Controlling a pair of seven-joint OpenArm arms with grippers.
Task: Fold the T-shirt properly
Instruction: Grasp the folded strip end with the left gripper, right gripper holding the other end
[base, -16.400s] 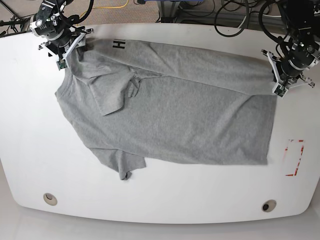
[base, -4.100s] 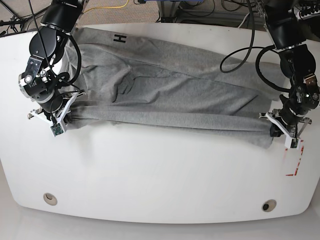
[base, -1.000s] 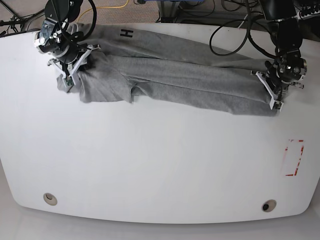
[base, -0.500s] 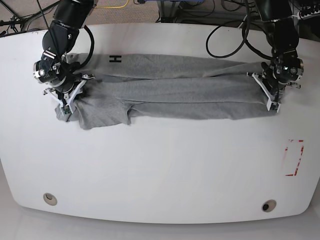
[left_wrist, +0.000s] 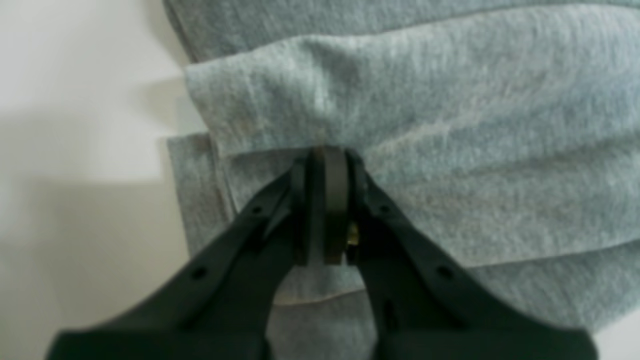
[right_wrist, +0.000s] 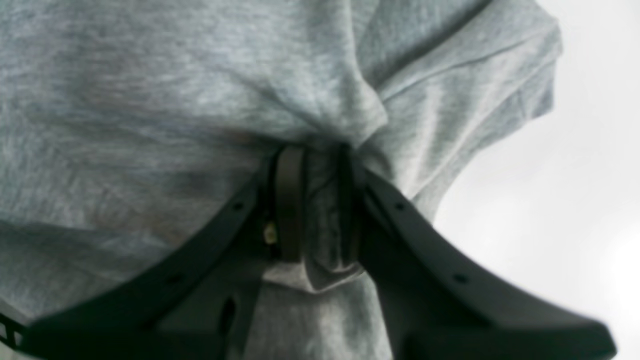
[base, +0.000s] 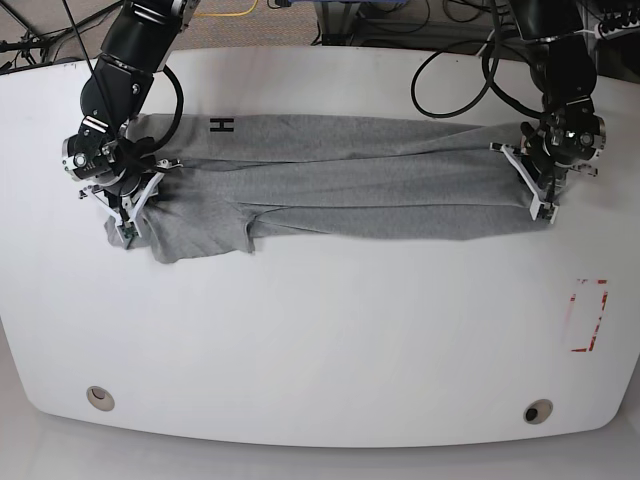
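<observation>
Cloth fills both my wrist views: the T-shirt (base: 340, 180) lies stretched as a long, narrow grey band across the far half of the white table (base: 320, 330), folded lengthwise into overlapping layers, with a black letter H (base: 221, 125) showing near its upper edge on the base view's left. My left gripper (left_wrist: 327, 200) sits at the band's end on the base view's right, its jaws pressed together on a fold of the grey fabric, with the hem's stacked edges just beside my fingertips (left_wrist: 336, 165) and bare table beyond them. My right gripper (right_wrist: 312, 200) is at the opposite end, by the sleeve (base: 205, 235) that spills out toward the near side; its jaws stand slightly apart with a bunched wad of the same cloth pinched between them, creases radiating from the grip. A red-outlined mark (base: 588, 315) sits on the table well apart from the shirt
</observation>
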